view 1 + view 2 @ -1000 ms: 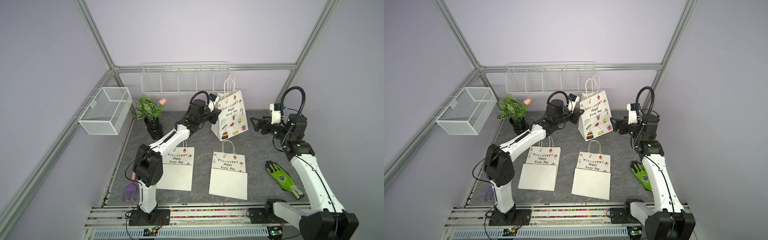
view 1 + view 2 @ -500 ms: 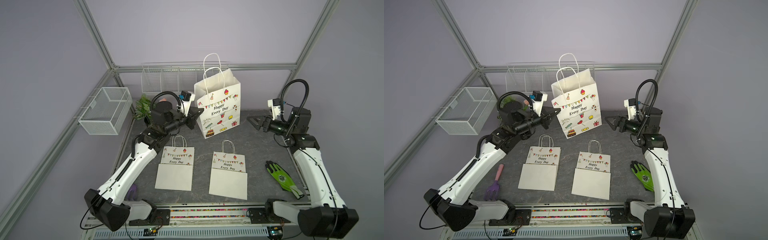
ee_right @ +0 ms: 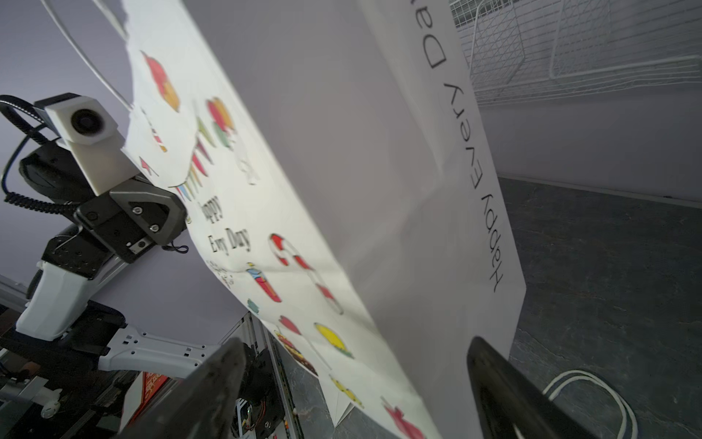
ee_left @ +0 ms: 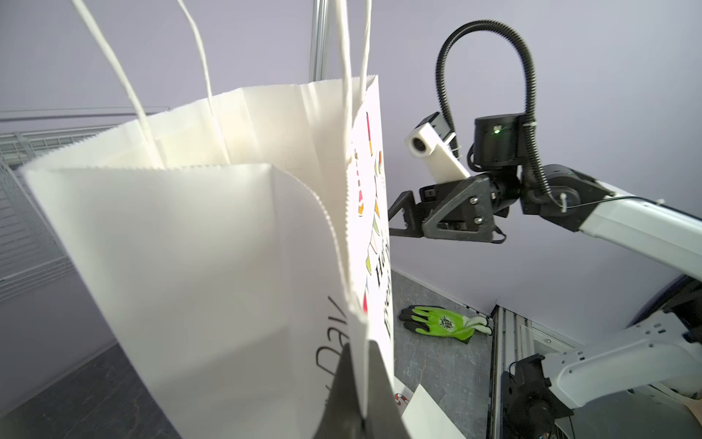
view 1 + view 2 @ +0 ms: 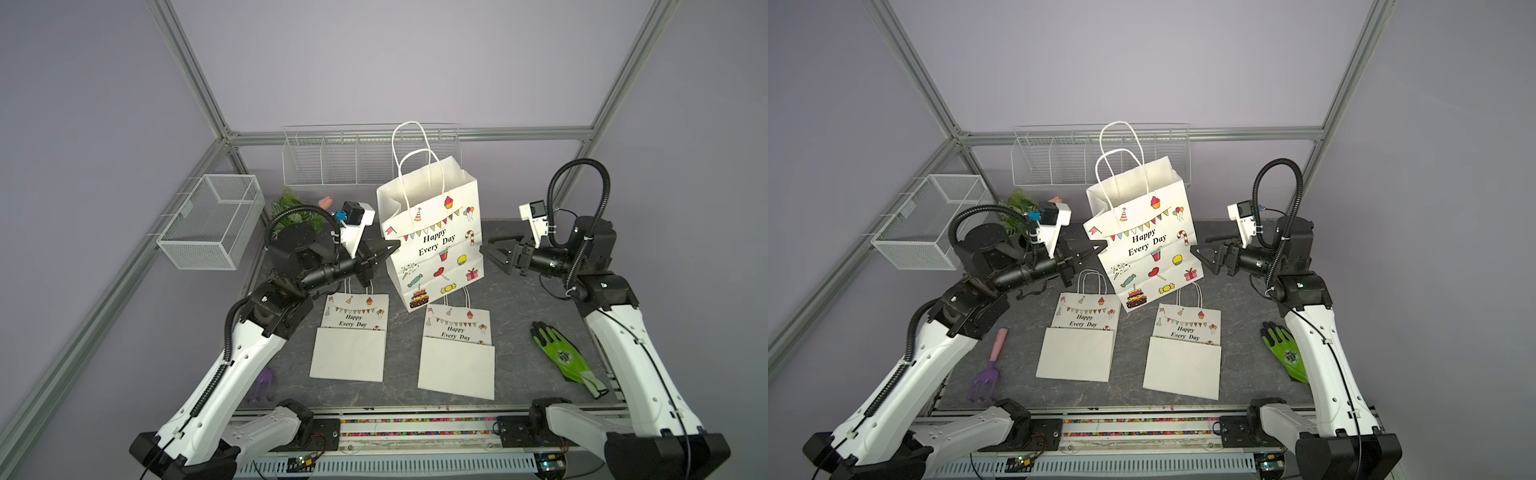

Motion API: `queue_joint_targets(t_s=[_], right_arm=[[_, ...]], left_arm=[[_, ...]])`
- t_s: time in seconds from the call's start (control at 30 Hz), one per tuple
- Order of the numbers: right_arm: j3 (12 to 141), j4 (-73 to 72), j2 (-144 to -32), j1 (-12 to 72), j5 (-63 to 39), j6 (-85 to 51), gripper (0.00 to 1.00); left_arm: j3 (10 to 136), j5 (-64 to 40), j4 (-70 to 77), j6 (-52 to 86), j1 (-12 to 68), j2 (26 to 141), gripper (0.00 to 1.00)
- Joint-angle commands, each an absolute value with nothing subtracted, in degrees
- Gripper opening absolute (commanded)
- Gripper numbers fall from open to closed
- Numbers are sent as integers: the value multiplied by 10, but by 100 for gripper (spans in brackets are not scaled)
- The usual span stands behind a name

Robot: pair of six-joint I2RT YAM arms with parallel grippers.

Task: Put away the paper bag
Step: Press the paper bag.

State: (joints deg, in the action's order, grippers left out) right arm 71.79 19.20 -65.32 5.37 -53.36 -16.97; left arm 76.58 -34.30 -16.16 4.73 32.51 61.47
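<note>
The paper bag (image 5: 436, 232) (image 5: 1144, 237) is white with "Happy Every Day" print, open at the top and tilted, and it hangs over the middle of the table. My left gripper (image 5: 392, 247) (image 5: 1100, 248) is shut on the bag's left side edge. The left wrist view shows the jaws (image 4: 359, 365) pinching that paper fold (image 4: 212, 266). My right gripper (image 5: 487, 249) (image 5: 1198, 247) (image 4: 393, 216) is open just beside the bag's right side and holds nothing. In the right wrist view its fingers (image 3: 355, 347) stand wide on either side of the bag's corner (image 3: 342, 190).
Two flat folded bags (image 5: 349, 345) (image 5: 457, 357) lie on the table in front. A green glove (image 5: 565, 357) lies at the right and a purple rake (image 5: 988, 370) at the left. A wire basket (image 5: 212, 220) hangs on the left wall and a wire rack (image 5: 332, 162) on the back wall. A potted plant (image 5: 291, 208) stands at the back left.
The left gripper has carried the bag off the back of the table, up and forward to the middle. The right gripper has moved left, closer to the bag's side, still open.
</note>
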Motion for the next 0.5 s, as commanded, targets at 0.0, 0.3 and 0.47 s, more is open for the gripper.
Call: queue_joint_targets(t_s=[0.0,0.3,0.47], right_arm=[[732,208,-652,76,-528,-126,93],[752,214,-628,142,-544,-109,98],[756,234,-631,172,-549,-97,93]], left_arm=[[767,-382,-180,54,322,601,0],[781,-379,-204,57,322,608,0],[776,-376,-183,72,315,612,0]])
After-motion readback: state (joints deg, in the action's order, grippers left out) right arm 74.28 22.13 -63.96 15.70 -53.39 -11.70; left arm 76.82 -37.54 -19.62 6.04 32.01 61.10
